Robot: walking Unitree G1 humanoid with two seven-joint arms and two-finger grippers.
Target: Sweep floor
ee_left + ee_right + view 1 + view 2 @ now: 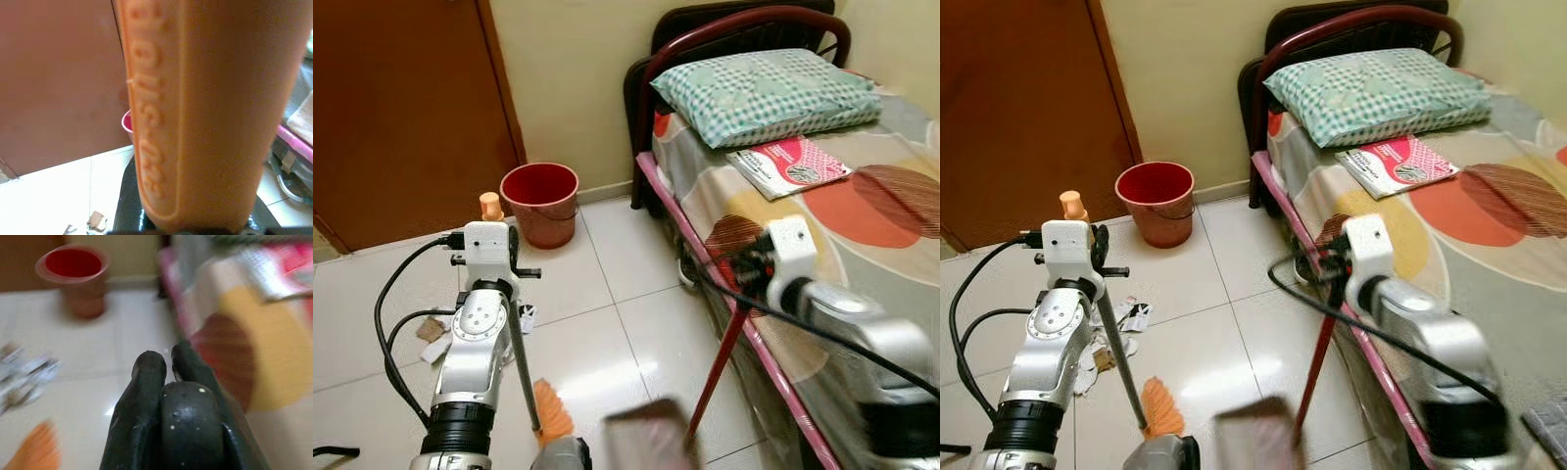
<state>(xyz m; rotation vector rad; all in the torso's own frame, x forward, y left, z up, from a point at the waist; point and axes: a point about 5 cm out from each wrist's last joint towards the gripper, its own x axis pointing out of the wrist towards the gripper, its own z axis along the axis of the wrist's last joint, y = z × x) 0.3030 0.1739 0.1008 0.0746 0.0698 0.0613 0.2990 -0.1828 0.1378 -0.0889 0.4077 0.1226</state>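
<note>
Left gripper (494,217) clamped on orange broom (550,411); right gripper (164,363) squeezed on red dustpan stick (717,370), probably. Paper scraps (435,338) at nine o'clock. Could scatter from a hard swing.

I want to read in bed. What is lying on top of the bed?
On the bed lie a checked pillow by the headboard and a pink booklet just below it. Whatever lies under the pillow is covered.
</note>
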